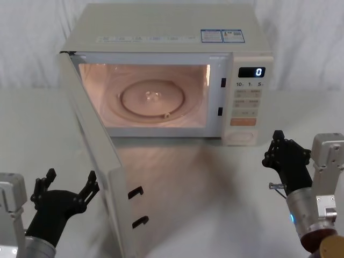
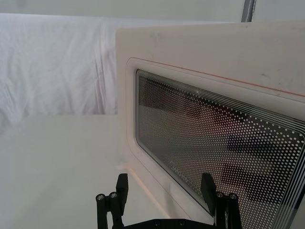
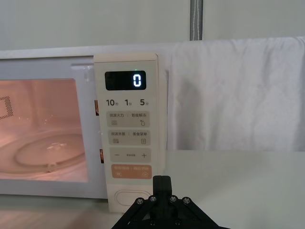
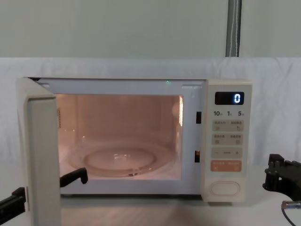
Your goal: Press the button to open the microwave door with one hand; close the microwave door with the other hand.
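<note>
The microwave door (image 1: 102, 161) stands swung wide open toward my left, and the lit cavity with its glass turntable (image 1: 152, 99) is exposed. The door's dotted window (image 2: 214, 143) looms close in the left wrist view. My left gripper (image 1: 71, 180) is open and empty, low on the left, just outside the door's outer face (image 4: 40, 155). The wide cream button (image 1: 240, 137) sits at the bottom of the control strip (image 3: 127, 197) (image 4: 225, 188). My right gripper (image 1: 278, 138) is shut on nothing, a little to the right of the button and nearer to me, not touching it (image 3: 161, 180).
The microwave (image 1: 166, 24) stands at the back middle of a white table (image 1: 215, 188). Its display (image 3: 137, 80) reads 0. Two black latch hooks (image 1: 137, 207) stick out of the door's inner face. White cloth (image 3: 238, 95) hangs behind.
</note>
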